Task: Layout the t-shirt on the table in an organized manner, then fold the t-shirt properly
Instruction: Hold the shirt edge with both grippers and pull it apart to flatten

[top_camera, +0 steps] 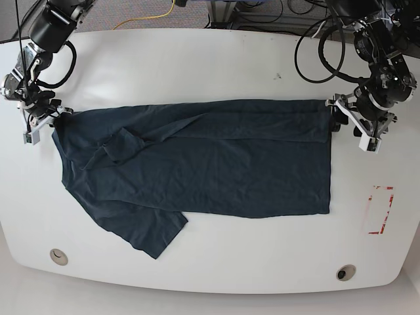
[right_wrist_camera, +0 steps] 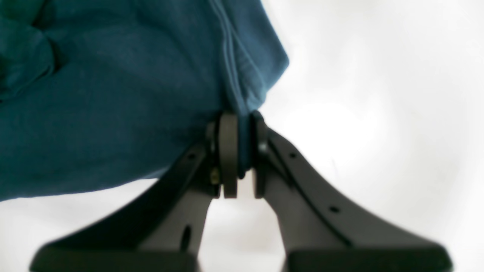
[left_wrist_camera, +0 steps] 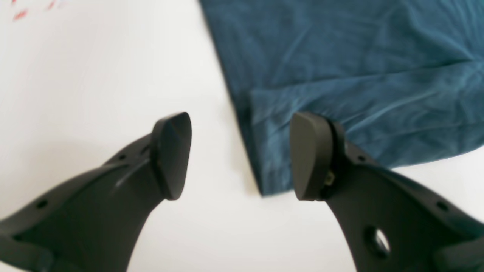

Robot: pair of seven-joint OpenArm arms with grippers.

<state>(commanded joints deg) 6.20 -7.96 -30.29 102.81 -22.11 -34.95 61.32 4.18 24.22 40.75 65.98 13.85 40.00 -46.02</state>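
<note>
Navy cotton, soft and creased, makes up the t-shirt (top_camera: 197, 164), which lies spread lengthwise over the white tabletop (top_camera: 210, 65) between the two tools. One sleeve sticks out on the near side, and a second sleeve or fold sits crumpled on the body, toward the right tool's end.

The right tool (right_wrist_camera: 238, 158) has its pads (right_wrist_camera: 228, 158) pressed together on a pinch of fabric at the shirt's far corner, with the cloth bunching just ahead of it. The left tool (left_wrist_camera: 240, 155) stands wide apart and holds nothing. Its one pad (left_wrist_camera: 308, 155) hangs over the folded corner of the hem; the other pad (left_wrist_camera: 172, 155) is over bare tabletop beside the cloth. A red tape mark (top_camera: 380, 210) lies off to the side of this tool, clear of the shirt.

The step in hand looks to be laying the shirt out, with the far edge drawn straight between the tools. To do it well, I judge the left tool should settle onto the hem corner directly beneath it and take both layers before any pull. Tension should then run along the far edge, kept gentle, since a hard tug could drag the whole shirt or slip the right tool's pinch. The crumpled sleeve near the right tool will need flattening before folding begins.
</note>
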